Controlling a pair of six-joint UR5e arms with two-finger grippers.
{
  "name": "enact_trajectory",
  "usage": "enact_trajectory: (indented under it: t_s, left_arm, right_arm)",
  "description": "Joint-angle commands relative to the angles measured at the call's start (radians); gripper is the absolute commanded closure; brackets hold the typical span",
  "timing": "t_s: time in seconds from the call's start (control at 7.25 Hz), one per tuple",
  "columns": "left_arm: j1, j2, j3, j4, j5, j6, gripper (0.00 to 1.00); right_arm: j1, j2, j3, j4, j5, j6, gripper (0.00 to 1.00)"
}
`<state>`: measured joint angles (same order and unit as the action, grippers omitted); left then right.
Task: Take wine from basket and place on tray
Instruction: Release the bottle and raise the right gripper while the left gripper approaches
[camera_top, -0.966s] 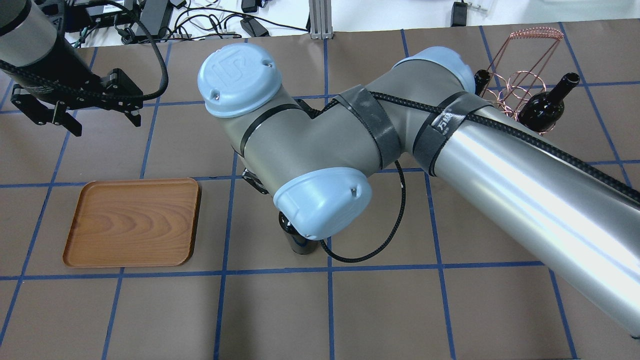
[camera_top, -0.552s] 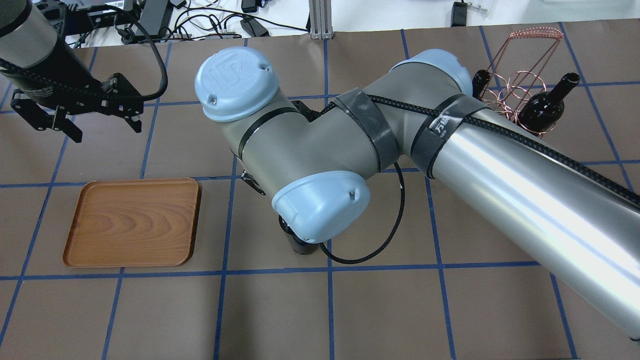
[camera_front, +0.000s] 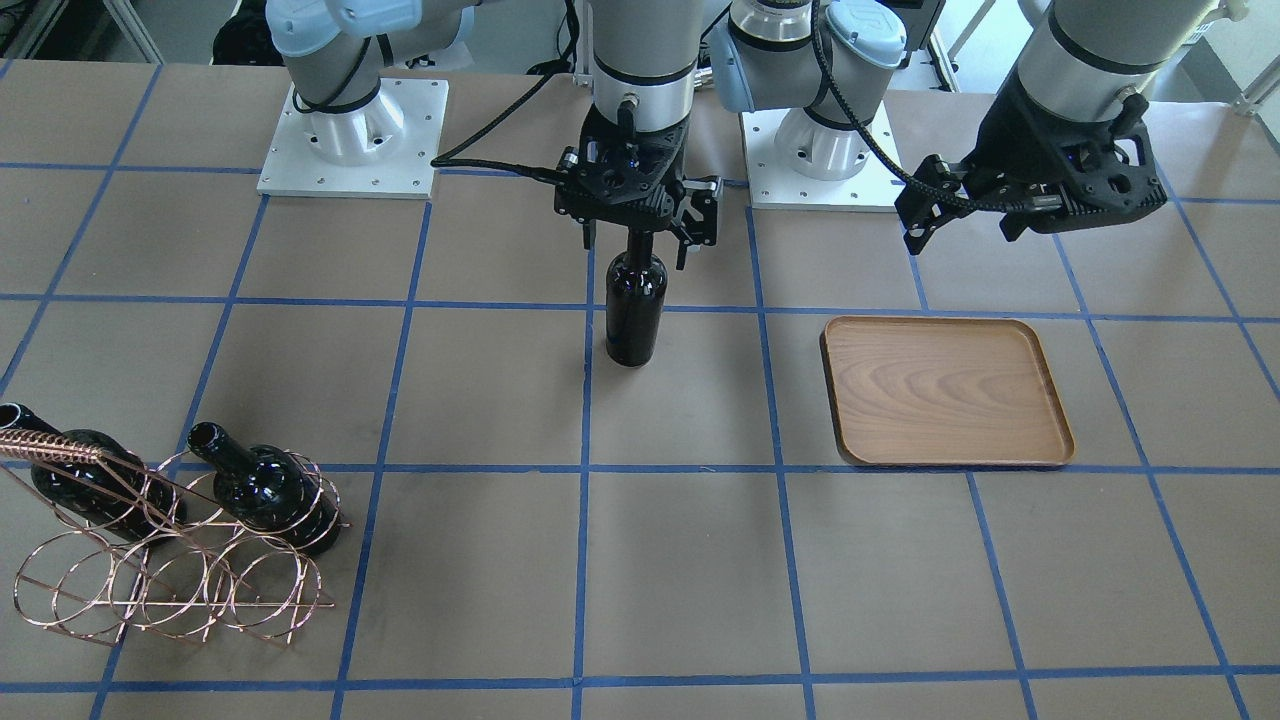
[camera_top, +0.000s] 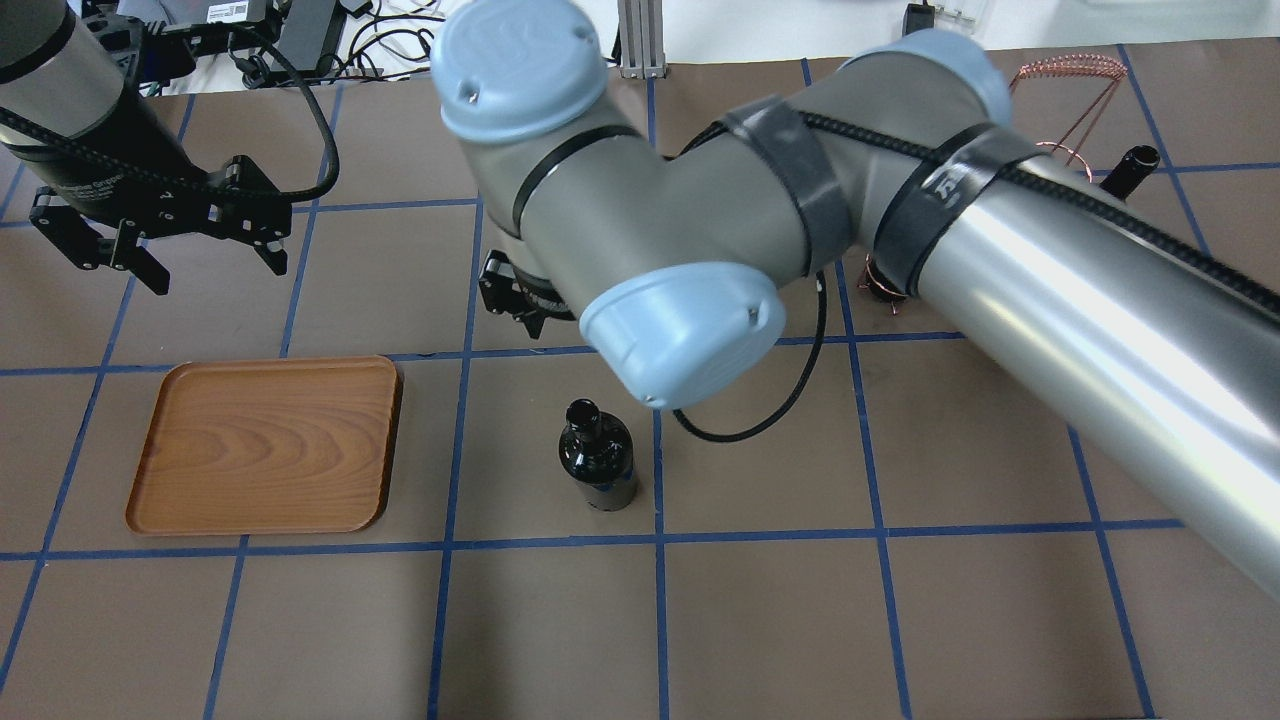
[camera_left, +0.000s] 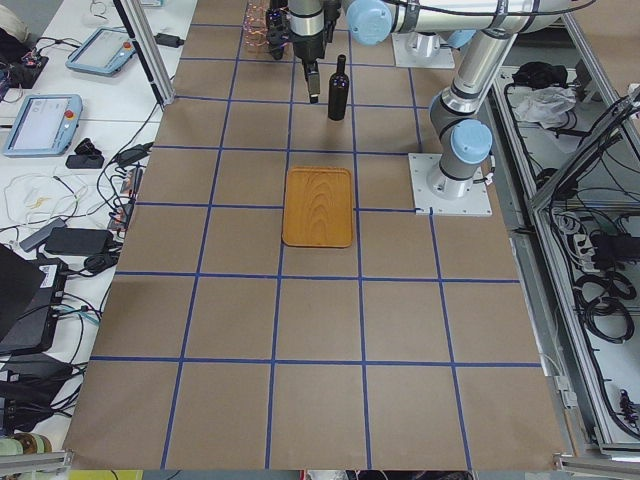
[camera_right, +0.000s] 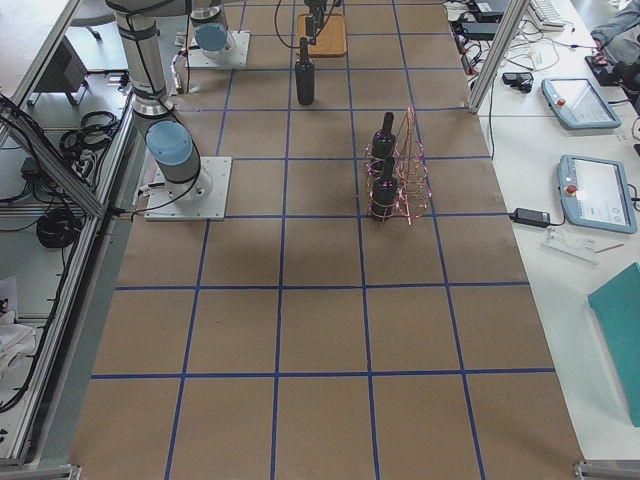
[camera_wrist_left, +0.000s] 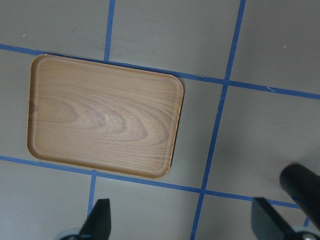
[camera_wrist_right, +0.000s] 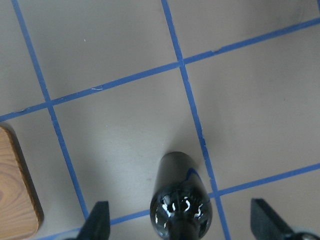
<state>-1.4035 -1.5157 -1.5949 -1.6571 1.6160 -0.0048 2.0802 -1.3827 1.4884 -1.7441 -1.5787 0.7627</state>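
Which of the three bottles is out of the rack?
The upright bottle mid-table, under the right pincer; the other two sit in the rack.

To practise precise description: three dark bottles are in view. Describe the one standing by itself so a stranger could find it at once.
On the brown table with blue grid lines, find the wooden tray. Beside it, toward the table's middle, is a dark bottle. Unlike the other two bottles, which sit in the copper wire rack, it stands upright and alone.
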Motion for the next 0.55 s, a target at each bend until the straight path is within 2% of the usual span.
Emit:
enact_trajectory:
  t_s: [0.0,0.14,0.28,0.41]
  left_arm:
    - [-0.011,0.002,-0.002,0.009,0.015,-0.001,0.0]
    - [-0.028,0.002,-0.003,0.014,-0.004,-0.018,0.0]
    - [-0.072,0.006,-0.004,0.013,-0.049,-0.02,0.0]
    - [-0.137,-0.003,-0.004,0.016,-0.047,-0.024,0.0]
  right_arm:
    - [-0.241,-0.114,-0.056,0.195,-0.006,-0.338,0.0]
    - [-0.372,-0.157,-0.056,0.277,-0.007,-0.525,0.0]
    - [-0.465,-0.203,-0.056,0.287,-0.026,-0.622,0.0]
    - [-0.495,-0.244,-0.054,0.297,-0.088,-0.65,0.0]
